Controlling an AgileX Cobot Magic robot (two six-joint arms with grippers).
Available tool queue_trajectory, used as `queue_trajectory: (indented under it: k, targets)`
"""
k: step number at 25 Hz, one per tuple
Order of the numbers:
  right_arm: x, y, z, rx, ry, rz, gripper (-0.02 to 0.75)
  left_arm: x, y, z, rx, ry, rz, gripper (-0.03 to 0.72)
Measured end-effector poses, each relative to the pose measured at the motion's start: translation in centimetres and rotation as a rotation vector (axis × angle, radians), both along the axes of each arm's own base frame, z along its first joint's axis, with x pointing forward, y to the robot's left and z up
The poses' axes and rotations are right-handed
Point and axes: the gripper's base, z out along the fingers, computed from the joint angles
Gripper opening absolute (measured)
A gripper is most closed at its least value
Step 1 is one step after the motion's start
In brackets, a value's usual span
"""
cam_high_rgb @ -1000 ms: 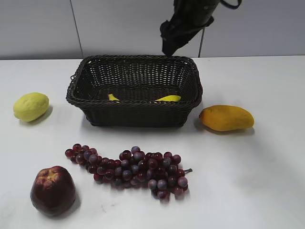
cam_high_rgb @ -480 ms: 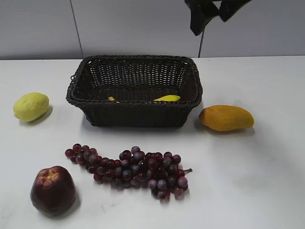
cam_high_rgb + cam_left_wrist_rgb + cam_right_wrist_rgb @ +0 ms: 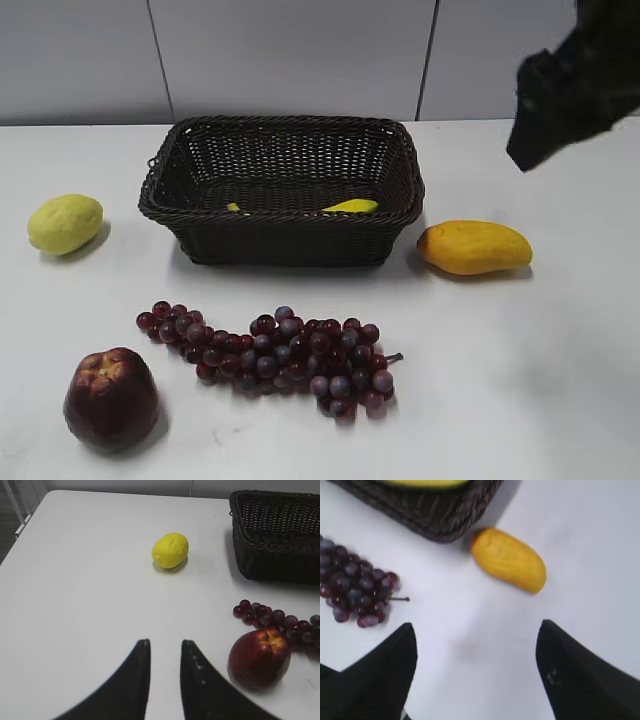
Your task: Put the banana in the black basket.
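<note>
With the banana lying on the floor of the black basket, I hold my right tool wide open and empty above the bench near the mango, job apparently done.

The black basket's front wall hides most of the banana.

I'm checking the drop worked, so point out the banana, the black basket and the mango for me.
banana (image 3: 353, 206): exterior view, on its yellow end showing above the front wall.
black basket (image 3: 285, 242): exterior view, on its front woven wall.
mango (image 3: 474, 247): exterior view, on the middle of its body.
</note>
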Motion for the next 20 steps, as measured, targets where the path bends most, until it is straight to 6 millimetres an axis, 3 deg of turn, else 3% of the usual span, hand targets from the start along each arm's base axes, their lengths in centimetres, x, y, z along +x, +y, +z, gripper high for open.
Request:
queue_trajectory:
  k: [9, 16, 20]
  targets:
    - [-7.8, -5.0, -3.2, 0.073, -0.04, -0.117, 0.59, 0.0, 0.0, 0.0, 0.0, 0.0, 0.0, 0.202]
    - [-12.9, -10.4, -2.4, 0.141, -0.222, -0.307, 0.59, 0.0, 0.0, 0.0, 0.0, 0.0, 0.0, 0.202]
    - [-16.7, -12.2, -1.6, 0.181, -0.386, -0.367, 0.59, 0.0, 0.0, 0.0, 0.0, 0.0, 0.0, 0.202]
